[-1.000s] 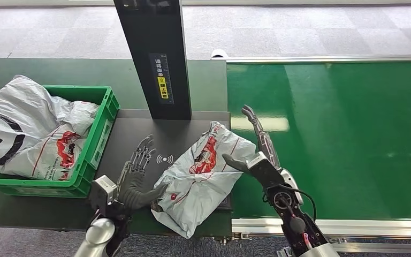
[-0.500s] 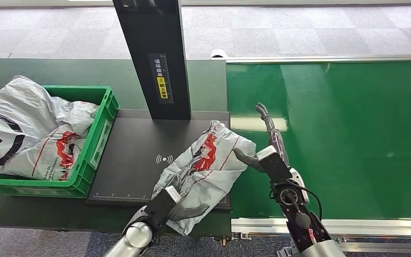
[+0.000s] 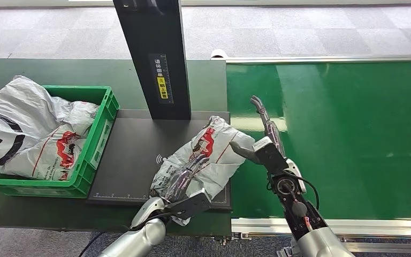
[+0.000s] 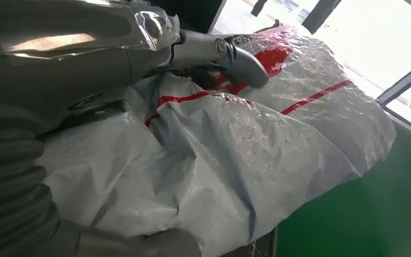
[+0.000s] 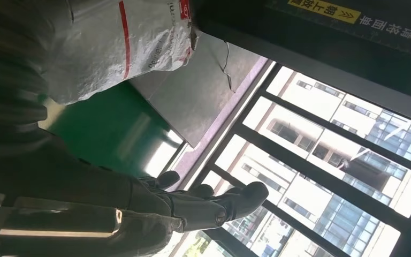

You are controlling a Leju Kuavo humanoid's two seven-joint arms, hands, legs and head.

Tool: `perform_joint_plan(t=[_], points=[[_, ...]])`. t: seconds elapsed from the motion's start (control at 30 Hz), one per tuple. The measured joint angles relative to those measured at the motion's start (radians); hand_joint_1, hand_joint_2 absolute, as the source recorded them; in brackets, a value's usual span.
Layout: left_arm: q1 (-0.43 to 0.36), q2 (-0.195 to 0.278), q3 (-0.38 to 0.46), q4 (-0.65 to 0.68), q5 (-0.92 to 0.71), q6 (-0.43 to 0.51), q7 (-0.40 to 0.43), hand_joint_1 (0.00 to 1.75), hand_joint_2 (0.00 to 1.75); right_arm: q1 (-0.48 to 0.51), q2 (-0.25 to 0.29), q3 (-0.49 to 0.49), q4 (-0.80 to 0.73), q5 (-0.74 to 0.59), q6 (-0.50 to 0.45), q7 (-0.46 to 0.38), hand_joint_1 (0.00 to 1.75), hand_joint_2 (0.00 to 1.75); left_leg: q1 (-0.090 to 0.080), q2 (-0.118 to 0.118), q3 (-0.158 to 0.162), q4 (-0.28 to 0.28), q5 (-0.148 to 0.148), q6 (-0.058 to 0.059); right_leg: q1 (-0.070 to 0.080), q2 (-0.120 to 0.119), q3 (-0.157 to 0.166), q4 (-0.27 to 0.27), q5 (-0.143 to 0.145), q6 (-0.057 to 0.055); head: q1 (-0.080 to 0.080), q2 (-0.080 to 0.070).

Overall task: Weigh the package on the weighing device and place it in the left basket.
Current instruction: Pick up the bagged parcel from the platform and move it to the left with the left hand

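The grey package (image 3: 206, 155) with red print lies crumpled on the black scale plate (image 3: 131, 155), towards its right side. My left hand (image 3: 184, 199) is at the package's near end, fingers over the plastic. In the left wrist view its fingers reach over the top of the package (image 4: 278, 144), which bulges between thumb and palm. My right hand (image 3: 259, 142) stands at the package's right edge, thumb touching the bag, fingers stretched apart over the belt. The right wrist view shows those fingers (image 5: 214, 206) holding nothing, beside the package (image 5: 123, 43).
A green basket (image 3: 103, 126) stands left of the scale with several grey bags (image 3: 27, 139) heaped in it. The scale's black column (image 3: 152, 53) rises behind the plate. A green conveyor belt (image 3: 342, 139) runs off to the right. The dark table edge is near me.
My left arm swung from the plate left of the package to its near end and closed on it. The package bunched up and shifted slightly away. My right hand edged forward.
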Motion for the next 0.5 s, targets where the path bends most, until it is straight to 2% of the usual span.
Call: perform_joint_plan(t=[0.13, 0.5], points=[[-0.022, -0.002, 0.0, 0.023, -0.033, -0.014, 0.016, 1.75, 1.75, -0.016, 0.003, 0.0, 0.021, -0.001, 0.006, -0.005, 0.0, 1.75, 0.0, -0.001, 0.001, 0.0, 0.0, 0.0, 0.0, 0.0, 0.002, 0.0, 0.0, 0.0, 0.0, 0.0], [-0.048, -0.004, 0.0, 0.052, -0.082, -0.01, 0.027, 1.75, 1.75, -0.028, 0.004, 0.001, 0.054, -0.005, 0.013, -0.015, 0.0, 1.75, 0.0, -0.001, 0.003, 0.0, 0.0, 0.0, 0.0, 0.0, 0.004, 0.0, 0.0, 0.0, 0.0, 0.0]])
